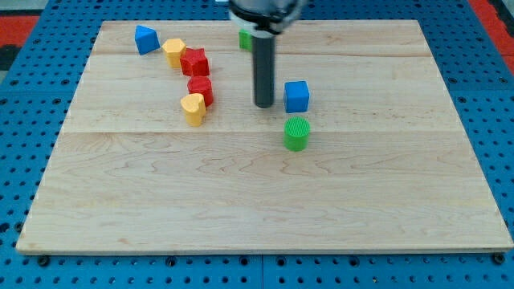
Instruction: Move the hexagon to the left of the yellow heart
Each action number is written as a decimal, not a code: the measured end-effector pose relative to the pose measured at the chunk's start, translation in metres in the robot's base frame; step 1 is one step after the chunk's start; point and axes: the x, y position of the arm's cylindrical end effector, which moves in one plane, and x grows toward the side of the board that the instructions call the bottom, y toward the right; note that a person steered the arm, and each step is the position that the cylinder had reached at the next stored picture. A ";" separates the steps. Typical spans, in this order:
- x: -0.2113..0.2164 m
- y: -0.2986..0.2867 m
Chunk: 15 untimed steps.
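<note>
The yellow heart lies left of the board's centre. A red block, a round cylinder, touches its upper right side. A red star-like block lies above that. A yellow hexagon-like block touches the red star-like block's upper left. My tip rests on the board to the right of the red block and the heart, well apart from them. It is just left of the blue cube, with a small gap.
A green cylinder stands below the blue cube. A blue wedge-like block lies at the top left. A green block at the top is partly hidden behind the rod. The wooden board sits on a blue pegboard.
</note>
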 end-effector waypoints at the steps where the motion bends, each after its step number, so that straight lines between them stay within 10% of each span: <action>1: -0.005 0.073; 3: -0.115 0.116; 6: -0.072 0.101; 10: -0.152 -0.157; 12: -0.055 -0.246; 15: -0.108 -0.209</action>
